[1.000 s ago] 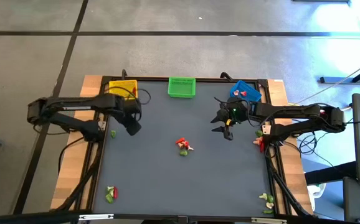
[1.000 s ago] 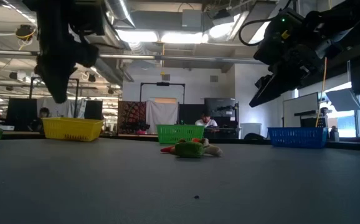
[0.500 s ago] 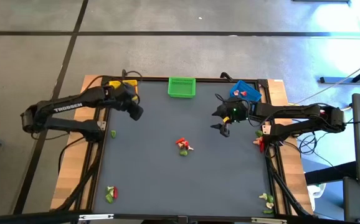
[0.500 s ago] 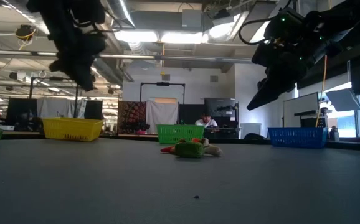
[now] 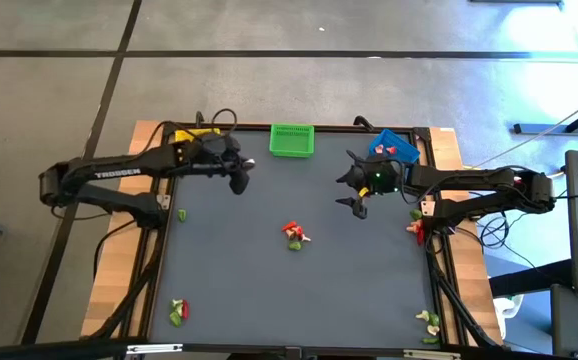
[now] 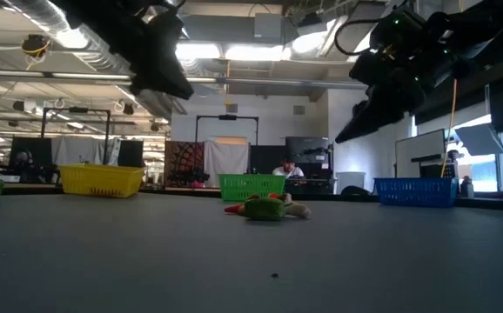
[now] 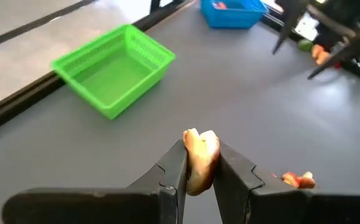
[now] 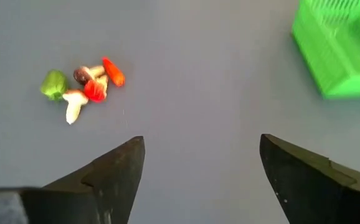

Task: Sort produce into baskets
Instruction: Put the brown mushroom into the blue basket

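Cream produce piece [image 7: 200, 155] pinched in left tool [image 7: 200, 177], raised above tabletop [image 5: 269, 270] between yellow basket [image 6: 100, 180] and green basket [image 5: 292, 140]. Three baskets at 12 o'clock edge; blue basket [image 5: 394, 147] at 1. Small produce cluster [image 5: 294, 234] at centre. Right tool [image 8: 200, 162] spread wide, hovering near blue basket.

Baskets: three, one yellow basket [image 5: 197, 138], one green basket [image 5: 292, 140], one blue basket [image 5: 394, 146]. Arms: two, each with one gripper. Produce clusters on the table: one central cluster [image 5: 293, 234] and three edge groups [image 5: 177, 312] [image 5: 429, 322] [image 5: 415, 229] (individual pieces too small to count overhead). Central cluster, right wrist view: about five pieces.
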Motion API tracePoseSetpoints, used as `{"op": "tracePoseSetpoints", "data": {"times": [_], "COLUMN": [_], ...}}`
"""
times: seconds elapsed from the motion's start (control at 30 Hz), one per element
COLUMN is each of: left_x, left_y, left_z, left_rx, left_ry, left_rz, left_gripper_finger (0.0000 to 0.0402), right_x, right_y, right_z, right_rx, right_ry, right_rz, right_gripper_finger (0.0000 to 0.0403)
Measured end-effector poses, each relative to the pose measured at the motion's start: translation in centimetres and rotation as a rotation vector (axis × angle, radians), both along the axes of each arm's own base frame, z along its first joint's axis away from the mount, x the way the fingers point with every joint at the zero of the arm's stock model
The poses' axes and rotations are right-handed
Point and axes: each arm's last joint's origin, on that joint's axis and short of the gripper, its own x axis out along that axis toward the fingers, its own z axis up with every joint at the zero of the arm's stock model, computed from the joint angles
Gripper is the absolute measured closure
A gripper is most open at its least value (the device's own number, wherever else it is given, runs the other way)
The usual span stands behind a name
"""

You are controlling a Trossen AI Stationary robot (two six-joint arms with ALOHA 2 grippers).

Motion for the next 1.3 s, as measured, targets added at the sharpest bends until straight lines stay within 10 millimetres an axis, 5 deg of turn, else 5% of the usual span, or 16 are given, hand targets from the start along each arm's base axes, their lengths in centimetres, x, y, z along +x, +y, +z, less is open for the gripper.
{"op": "tracePoseSetpoints", "data": {"times": [0.27, 0.63, 1.0, 1.3], "left_x": [4.1, 8.7, 11.3, 12.2], "left_y": [-1.1, -4.3, -7.6, -8.7], "left_z": [-1.1, -2.1, -3.4, -4.0], "left_rx": [0.006, -0.002, -0.120, -0.166], "left_ry": [-0.127, -0.367, -0.548, -0.641], "left_rz": [-0.116, -0.279, -0.359, -0.380], "left_gripper_finger": [0.0343, 0.0343, 0.0343, 0.0343], "right_x": [1.2, 2.6, 2.7, 4.6], "right_y": [0.6, 4.2, 7.6, 7.9], "right_z": [1.9, 4.4, 5.5, 3.9], "right_rx": [-0.135, -0.437, -0.722, -0.718], "right_ry": [-0.214, -0.481, -0.591, -0.567], "right_rz": [0.132, 0.324, 0.416, 0.432], "right_gripper_finger": [0.0103, 0.0105, 0.0105, 0.0105]}}
